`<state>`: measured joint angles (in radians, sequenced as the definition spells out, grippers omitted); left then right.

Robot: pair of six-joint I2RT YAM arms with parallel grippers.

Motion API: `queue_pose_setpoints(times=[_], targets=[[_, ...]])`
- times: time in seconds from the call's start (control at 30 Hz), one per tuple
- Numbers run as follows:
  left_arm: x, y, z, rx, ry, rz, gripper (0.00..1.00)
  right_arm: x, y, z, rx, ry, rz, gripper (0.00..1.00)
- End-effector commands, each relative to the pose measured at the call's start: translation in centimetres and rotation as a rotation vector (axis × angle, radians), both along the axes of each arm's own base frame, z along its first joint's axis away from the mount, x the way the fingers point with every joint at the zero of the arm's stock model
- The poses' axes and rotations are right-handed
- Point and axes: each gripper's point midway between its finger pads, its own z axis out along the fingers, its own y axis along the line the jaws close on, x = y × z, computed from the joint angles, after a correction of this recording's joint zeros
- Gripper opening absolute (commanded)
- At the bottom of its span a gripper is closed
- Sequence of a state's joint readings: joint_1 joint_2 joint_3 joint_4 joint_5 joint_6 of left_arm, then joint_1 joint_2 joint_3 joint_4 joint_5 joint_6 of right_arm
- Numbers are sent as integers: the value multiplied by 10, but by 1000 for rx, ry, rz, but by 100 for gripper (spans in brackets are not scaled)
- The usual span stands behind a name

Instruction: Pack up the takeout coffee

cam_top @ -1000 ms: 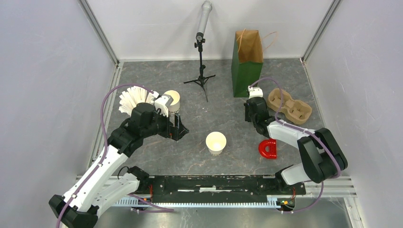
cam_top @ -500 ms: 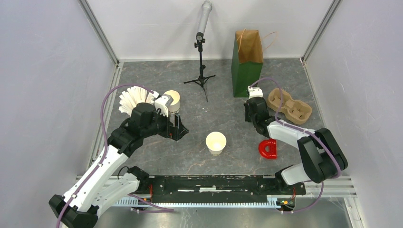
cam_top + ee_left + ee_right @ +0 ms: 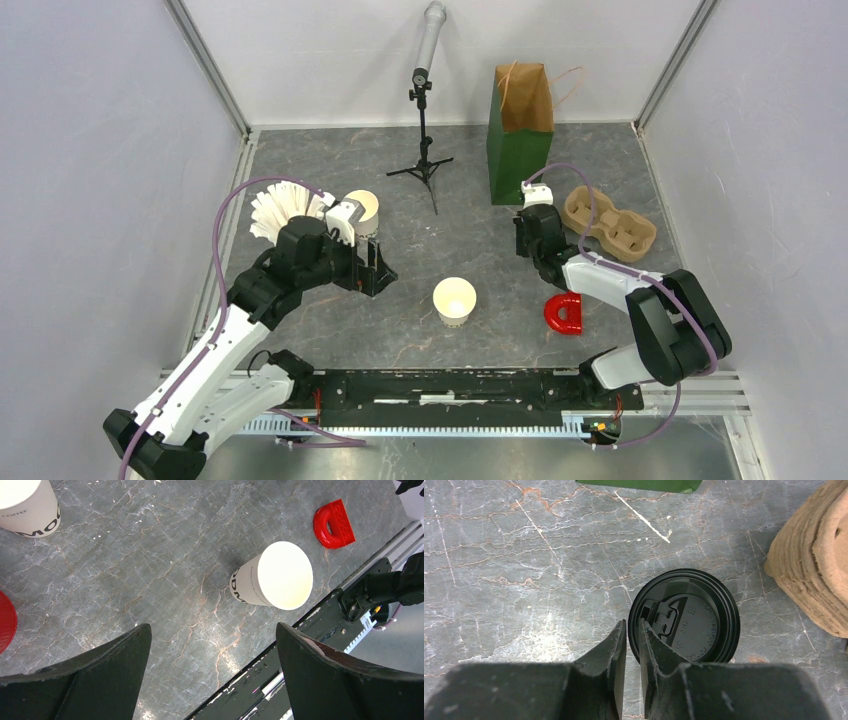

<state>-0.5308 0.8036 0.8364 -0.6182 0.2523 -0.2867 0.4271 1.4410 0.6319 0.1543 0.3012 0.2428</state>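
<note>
In the right wrist view a round black plastic lid is seen from straight above, on the grey table just below the green paper bag. What is under the lid is hidden. My right gripper is nearly shut, with the lid's left rim beneath its empty fingers. In the top view my right gripper sits low between the bag and the brown carrier. My left gripper is wide open and empty, above the table left of an open, lidless white cup.
A second lidless printed cup stands by the red cup of white sticks. The open cup stands mid-table. A red U-shaped piece lies near the front right. A microphone stand is at the back.
</note>
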Motion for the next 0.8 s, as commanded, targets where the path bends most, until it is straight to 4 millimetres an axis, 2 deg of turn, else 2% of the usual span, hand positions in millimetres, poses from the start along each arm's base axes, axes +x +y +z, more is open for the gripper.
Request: queue_pose_setpoints(times=[0.0,0.53,0.77], targets=[[1,-3,6,-29,-3,8,100,16,-3,18,-24,-54,-25,21],[1,-3,6,-28,-4,6,100,23,-1,6,-45,-28,-19,19],[2,-4,6,-27,-2,6,100,23,1,11,-36,-39,-8,2]])
